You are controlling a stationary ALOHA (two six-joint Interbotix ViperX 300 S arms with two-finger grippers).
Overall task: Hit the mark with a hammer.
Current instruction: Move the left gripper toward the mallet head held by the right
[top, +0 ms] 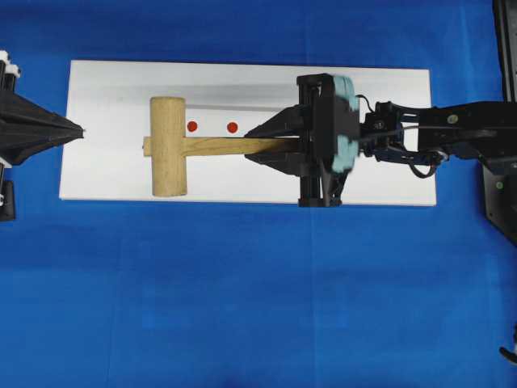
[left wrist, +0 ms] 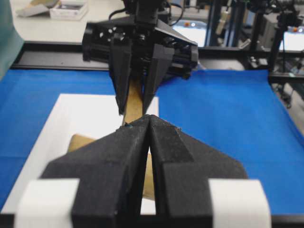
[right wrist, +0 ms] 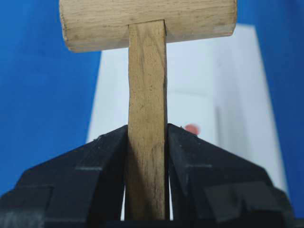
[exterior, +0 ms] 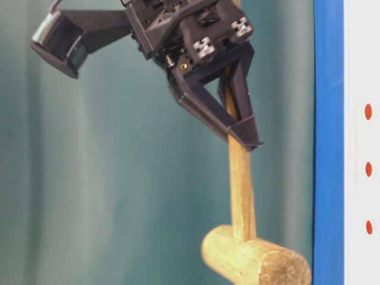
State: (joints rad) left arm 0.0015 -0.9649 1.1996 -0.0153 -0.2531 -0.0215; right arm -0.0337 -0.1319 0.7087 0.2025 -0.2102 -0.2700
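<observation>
Over the white board: the hammer [top: 168, 146] hangs in the air above the white board [top: 105, 97], its thick head toward the left end and its slim handle running right into the right gripper [top: 271, 145].
Marks: two red dots show from overhead, one red mark [top: 192, 126] just beside the head and another red dot [top: 233, 127] a little further right; the table-level view shows three in a row, so the head probably hides one.
Right jaws: pinching the flat handle on its two broad faces, at about mid-length, with more handle running back between the fingers.
Left jaws: the left gripper [top: 79, 129] sits at the board's left edge, pressed together on nothing, well apart from the hammer.
Weight: the head is a solid-looking wooden cylinder, so I judge the tool head-heavy; held this far from the head it will want to droop and pivot in the grip.
Stiffness: wood, rigid, no give on impact; the jolt goes straight into the fingers.
Surface: smooth bare wood against hard black fingers, likely a bit slippery.
Best hold: flat faces of the handle, as now; a hold closer to the head would steady it, further back gives more swing.
Risk: the handle twisting or sliding on the strike.
</observation>
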